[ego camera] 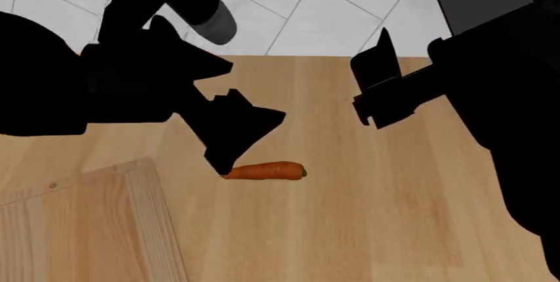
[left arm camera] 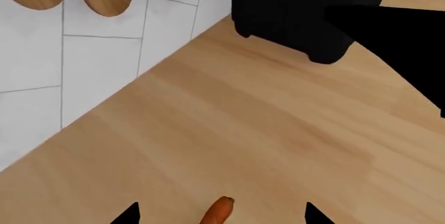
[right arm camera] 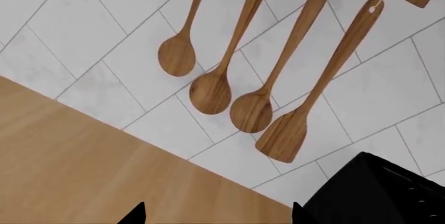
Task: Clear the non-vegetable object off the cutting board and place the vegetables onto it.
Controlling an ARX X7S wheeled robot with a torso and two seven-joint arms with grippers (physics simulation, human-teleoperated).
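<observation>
The orange carrot (ego camera: 264,171) lies on the wooden counter, just right of the cutting board (ego camera: 79,229), which shows only its corner at the lower left of the head view. My left gripper (ego camera: 225,161) hangs over the carrot's thin end. In the left wrist view the carrot (left arm camera: 219,212) sits between the two spread fingertips (left arm camera: 128,215), untouched, so this gripper (left arm camera: 221,216) is open. My right gripper (ego camera: 376,88) hovers to the right, above the counter; it (right arm camera: 217,215) is open with nothing in it. The non-vegetable object is out of view.
A white tiled wall (ego camera: 289,13) closes the back of the counter. Several wooden spoons (right arm camera: 212,91) hang on it. A black appliance (left arm camera: 292,15) stands against the wall at the back right, also in the right wrist view as a black appliance (right arm camera: 375,193).
</observation>
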